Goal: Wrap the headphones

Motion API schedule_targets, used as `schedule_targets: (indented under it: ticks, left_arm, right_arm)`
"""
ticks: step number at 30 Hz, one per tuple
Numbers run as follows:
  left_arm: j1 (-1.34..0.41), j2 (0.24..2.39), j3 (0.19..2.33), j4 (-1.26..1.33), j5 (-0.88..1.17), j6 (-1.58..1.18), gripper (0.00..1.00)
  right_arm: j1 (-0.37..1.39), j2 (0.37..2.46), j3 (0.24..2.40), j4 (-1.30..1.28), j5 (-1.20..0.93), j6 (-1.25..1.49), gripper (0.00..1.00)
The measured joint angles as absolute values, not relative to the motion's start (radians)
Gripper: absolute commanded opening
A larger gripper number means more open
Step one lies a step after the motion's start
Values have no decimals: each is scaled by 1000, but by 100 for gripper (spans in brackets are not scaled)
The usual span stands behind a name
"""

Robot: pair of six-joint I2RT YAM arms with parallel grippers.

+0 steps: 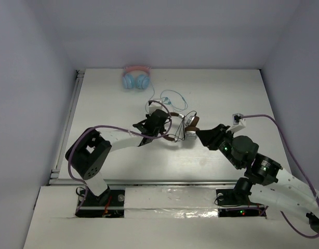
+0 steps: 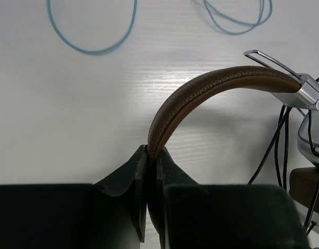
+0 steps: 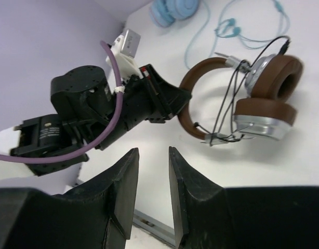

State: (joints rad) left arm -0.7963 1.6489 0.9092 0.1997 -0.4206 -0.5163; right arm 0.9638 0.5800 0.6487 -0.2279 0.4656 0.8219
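Observation:
The brown headphones (image 1: pixel 189 126) lie on the white table near the middle, ear cups stacked and side on to the right. My left gripper (image 1: pixel 166 126) is shut on the brown headband (image 2: pixel 201 93), with both jaws pinching it at its left bend (image 2: pixel 151 153). The thin dark cable (image 3: pixel 228 98) runs in loops across the yokes beside the brown and silver ear cups (image 3: pixel 268 98). My right gripper (image 3: pixel 153 155) is open and empty; it hovers just right of the ear cups (image 1: pixel 203 136) without touching them.
Pink-and-light-blue headphones (image 1: pixel 136 79) lie at the back of the table, and their blue cable (image 1: pixel 170 97) curls toward the brown pair. The blue cable also shows in the left wrist view (image 2: pixel 92 49). Walls close in on the table's left, back and right.

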Motion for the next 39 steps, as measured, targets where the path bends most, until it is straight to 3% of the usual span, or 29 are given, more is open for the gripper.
schedule_targets:
  ticks: [8,11,14,15,18,19,23,25,27,28,39]
  left_arm:
    - [-796,1707,889,189,-359,-535,0]
    - [-796,1724,877,192,-347,-544,0]
    - [-796,1733,874,193,-340,-556,0]
    - [-796,1736,874,194,-338,-559,0]
    - [-796,1738,870,197,-325,-569,23]
    - [-797,1738,866,202,-318,-577,36]
    - [-797,1722,855,222,-303,-583,57]
    - [-799,1691,841,215,-303,-585,75]
    - [-799,1634,829,200,-307,-582,85]
    - [-799,1600,826,190,-312,-582,96]
    - [-818,1019,825,150,-375,-545,99]
  right_arm:
    - [964,576,648,-314,529,803,36]
    - [964,576,644,-315,549,802,41]
    - [964,576,641,-315,562,800,49]
    - [964,576,641,-315,567,799,59]
    - [964,576,641,-317,572,793,72]
    - [964,576,641,-318,573,792,76]
    - [964,574,644,-340,582,785,82]
    - [964,572,655,-362,589,781,85]
    - [964,559,683,-401,609,777,96]
    - [964,546,699,-419,626,776,97]
    - [964,287,802,-516,868,785,100]
